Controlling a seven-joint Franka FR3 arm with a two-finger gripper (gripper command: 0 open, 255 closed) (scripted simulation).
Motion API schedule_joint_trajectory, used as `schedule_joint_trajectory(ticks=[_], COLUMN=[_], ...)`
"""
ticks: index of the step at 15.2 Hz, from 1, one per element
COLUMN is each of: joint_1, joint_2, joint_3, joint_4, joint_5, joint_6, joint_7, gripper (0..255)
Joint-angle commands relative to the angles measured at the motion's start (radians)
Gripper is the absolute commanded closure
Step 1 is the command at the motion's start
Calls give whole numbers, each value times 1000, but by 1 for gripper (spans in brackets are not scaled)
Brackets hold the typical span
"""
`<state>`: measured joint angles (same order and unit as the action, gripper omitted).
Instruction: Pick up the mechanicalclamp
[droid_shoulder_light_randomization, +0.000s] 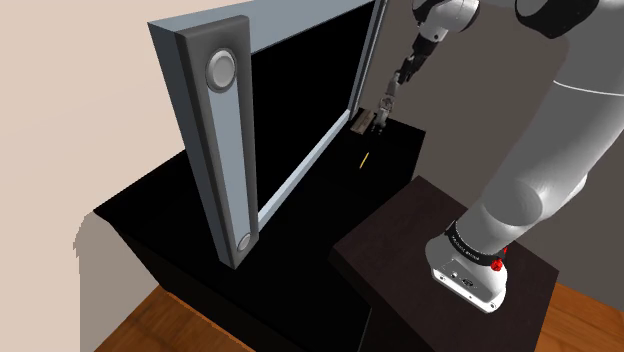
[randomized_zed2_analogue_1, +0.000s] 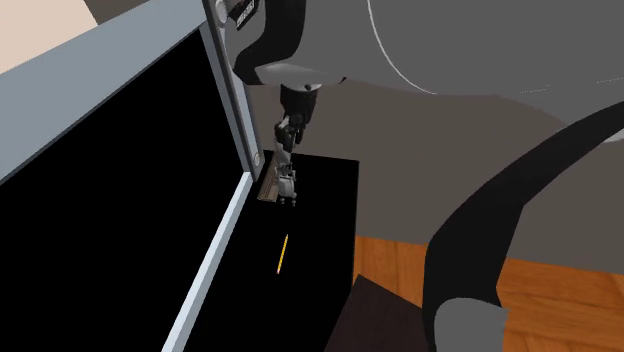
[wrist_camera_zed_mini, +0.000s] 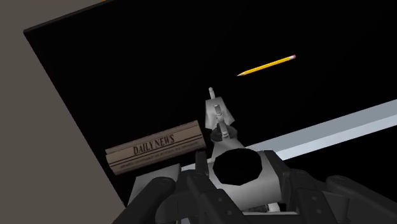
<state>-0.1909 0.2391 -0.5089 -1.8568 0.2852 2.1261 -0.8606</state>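
Note:
The mechanical clamp is grey metal with a black knob. It lies at the far end of a black cabinet top, close to the TV's lower corner. My black gripper comes down on it from above, and its fingers clasp the clamp's body on both sides just below the knob. The shoulder view has the gripper right over the clamp. In the second exterior view, the gripper meets the clamp beside the screen's edge.
A folded newspaper lies right beside the clamp. A yellow pencil rests on the cabinet top a little way off. A big grey-framed TV stands along the cabinet. The cabinet's edge and a grey wall are close behind.

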Motion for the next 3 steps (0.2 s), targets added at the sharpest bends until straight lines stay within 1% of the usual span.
schedule_joint_trajectory(ticks=[1, 3], joint_1=[1, 1], joint_2=[-11, -12], joint_3=[-3, -3], joint_4=[12, 13], joint_5=[-9, -10], joint_6=[-21, -23], joint_7=[7, 7], gripper=[255, 255])
